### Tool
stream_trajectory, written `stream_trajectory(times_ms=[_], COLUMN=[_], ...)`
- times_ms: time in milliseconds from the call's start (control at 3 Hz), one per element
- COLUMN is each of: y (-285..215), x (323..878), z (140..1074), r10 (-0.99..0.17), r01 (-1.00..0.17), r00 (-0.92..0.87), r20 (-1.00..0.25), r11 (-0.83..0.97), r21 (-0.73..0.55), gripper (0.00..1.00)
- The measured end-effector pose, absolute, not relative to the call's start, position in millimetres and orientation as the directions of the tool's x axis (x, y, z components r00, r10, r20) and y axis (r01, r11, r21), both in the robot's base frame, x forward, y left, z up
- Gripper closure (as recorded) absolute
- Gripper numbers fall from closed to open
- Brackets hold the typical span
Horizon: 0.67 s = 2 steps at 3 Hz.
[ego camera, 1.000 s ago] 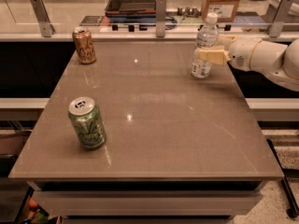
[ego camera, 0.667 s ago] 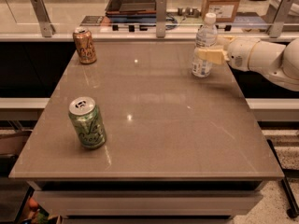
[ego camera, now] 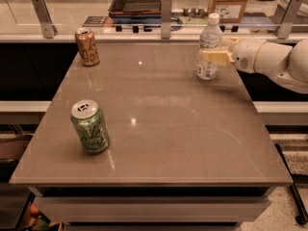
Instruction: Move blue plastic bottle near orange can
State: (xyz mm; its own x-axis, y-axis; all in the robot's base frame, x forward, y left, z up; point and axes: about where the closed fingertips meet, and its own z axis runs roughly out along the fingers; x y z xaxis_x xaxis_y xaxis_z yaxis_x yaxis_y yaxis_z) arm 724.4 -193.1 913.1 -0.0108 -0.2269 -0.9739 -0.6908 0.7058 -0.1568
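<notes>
The blue plastic bottle (ego camera: 209, 42) is clear with a white cap and stands upright at the table's far right. My gripper (ego camera: 214, 57) reaches in from the right and is shut around the bottle's middle. One pale finger (ego camera: 213, 57) lies across its front. The bottle's base rests on the table. The orange can (ego camera: 87, 46) stands upright at the far left corner, well apart from the bottle.
A green can (ego camera: 90, 126) with white script stands near the front left of the brown table (ego camera: 163, 129). Metal posts (ego camera: 166, 16) and a glass rail line the far edge. A dark tray (ego camera: 137, 1) and a cardboard box (ego camera: 230, 1) lie behind it.
</notes>
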Motion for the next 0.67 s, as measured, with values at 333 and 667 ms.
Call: stream_trajectory(times_ms=[333,667], y=[-192.9,-173.5], x=[724.5,731.1], z=[913.0,928.0], r10=[-0.227,-0.208], r01=[-0.691,-0.729], r00=[-0.011,-0.005], r20=[-0.974,-0.978], r11=[0.706,0.670], r21=[-0.157,-0.139], gripper=[1.00,1.00])
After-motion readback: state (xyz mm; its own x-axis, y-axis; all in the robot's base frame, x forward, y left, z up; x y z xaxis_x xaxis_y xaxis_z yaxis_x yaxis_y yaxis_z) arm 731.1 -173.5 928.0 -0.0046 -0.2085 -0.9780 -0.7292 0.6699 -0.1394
